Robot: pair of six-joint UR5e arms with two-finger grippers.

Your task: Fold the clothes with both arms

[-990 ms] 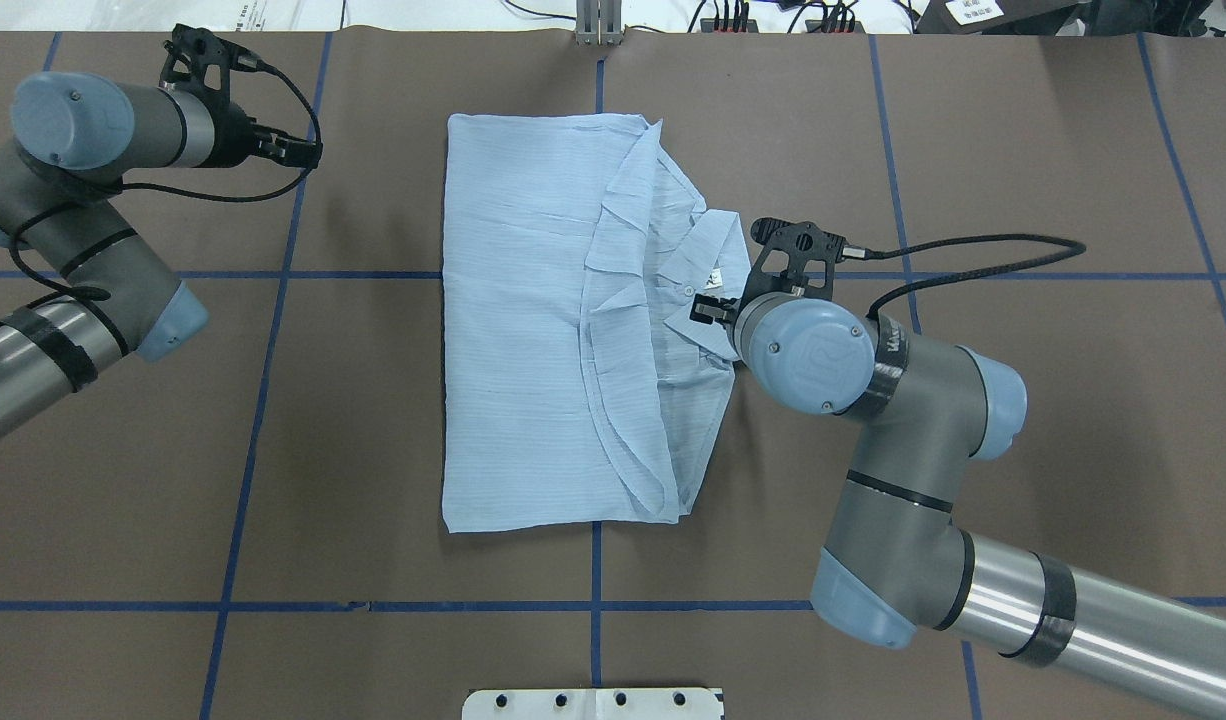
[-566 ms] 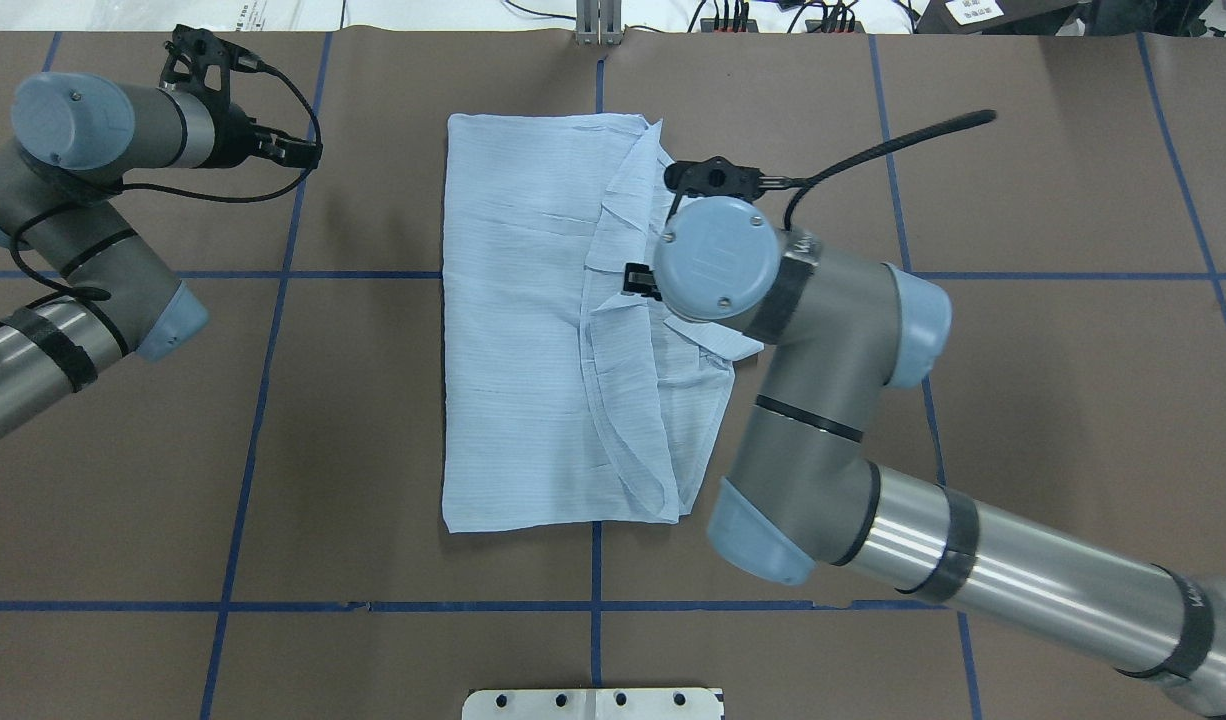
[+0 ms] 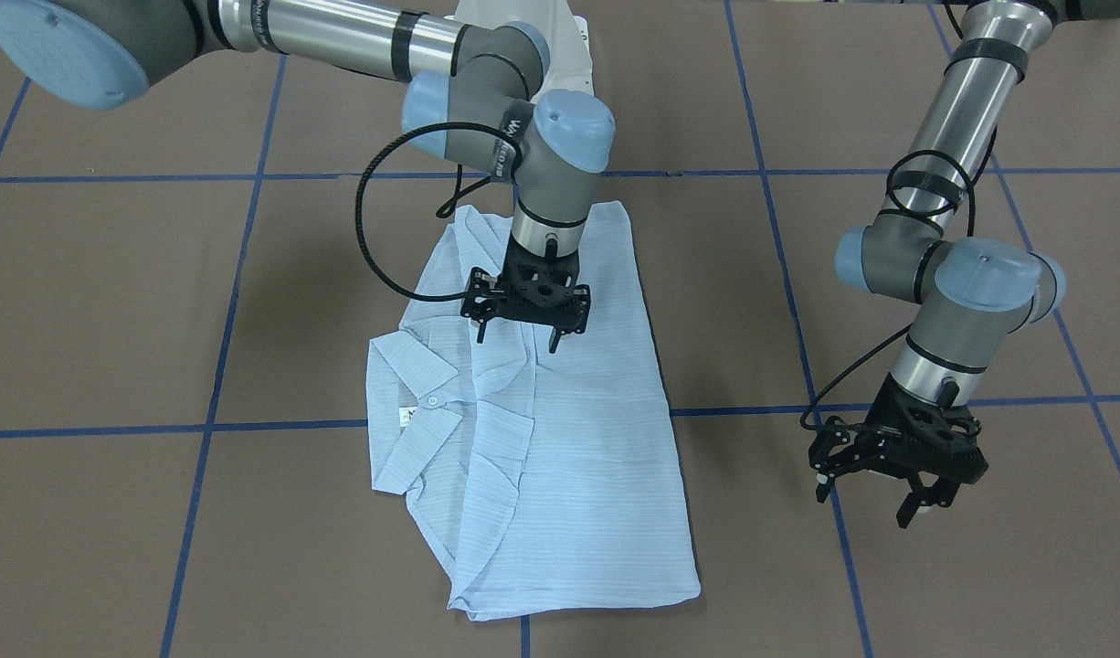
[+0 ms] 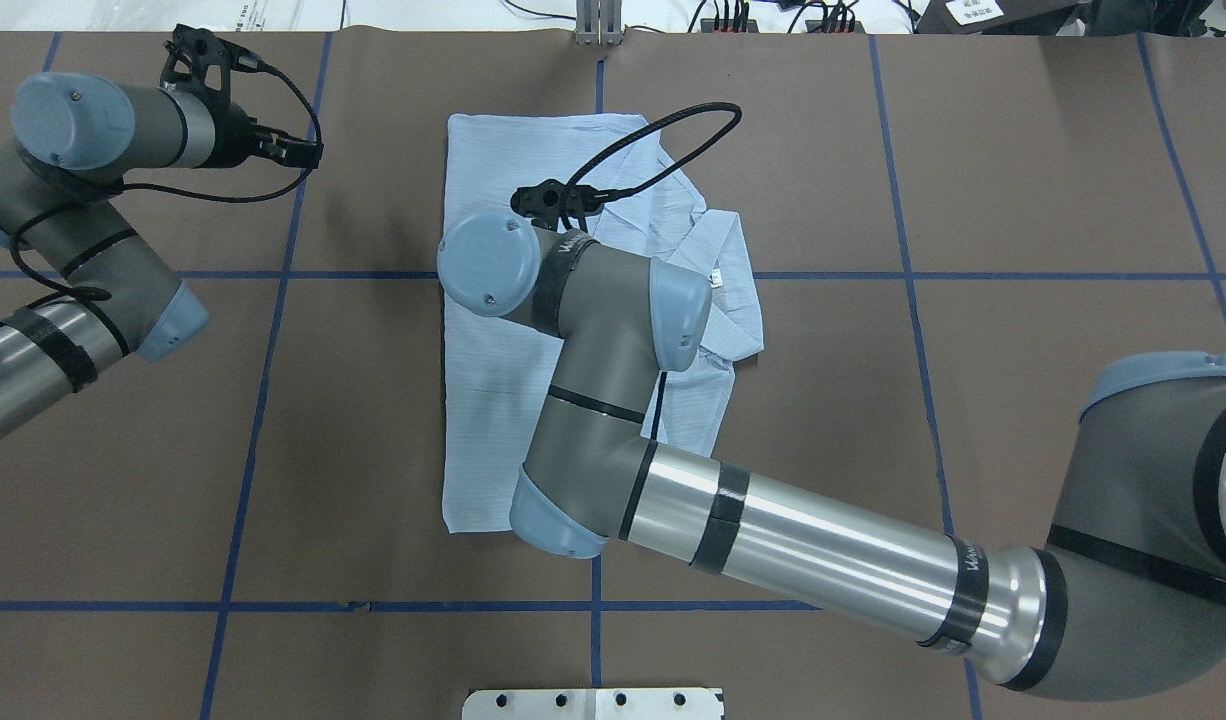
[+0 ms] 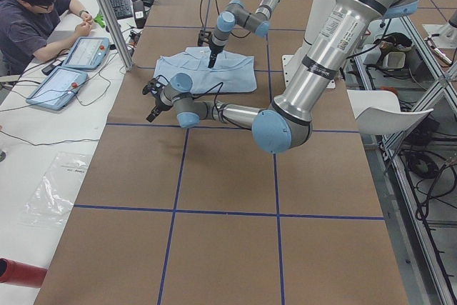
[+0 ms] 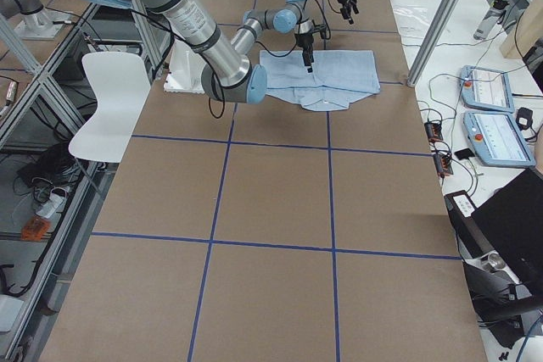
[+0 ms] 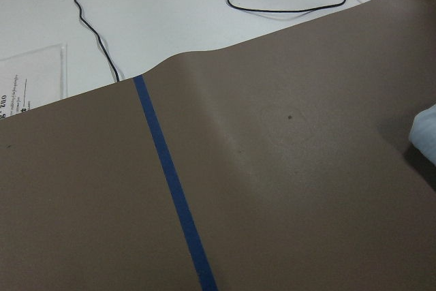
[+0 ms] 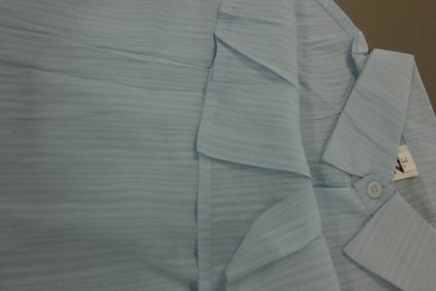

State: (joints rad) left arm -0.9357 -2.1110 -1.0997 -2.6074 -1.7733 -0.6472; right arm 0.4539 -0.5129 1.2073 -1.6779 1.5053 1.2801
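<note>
Right claw (image 3: 516, 338), released, is hovering over the folded shirt (image 3: 578, 457); left claw (image 3: 866, 498), also released, is hanging above the worktop (image 3: 158, 302), well apart.

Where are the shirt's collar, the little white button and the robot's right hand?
collar (image 3: 412, 364): front-facing view, on the upper flap.
button (image 8: 372, 189): right wrist view, on its middle.
right hand (image 3: 516, 344): front-facing view, between its fingertips.

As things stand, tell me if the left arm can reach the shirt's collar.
Probably not cleanly. The collar lies on the far side of the shirt from the left gripper, which hangs open over bare table, and the right arm stretches over the shirt in between, right gripper just above it.
</note>
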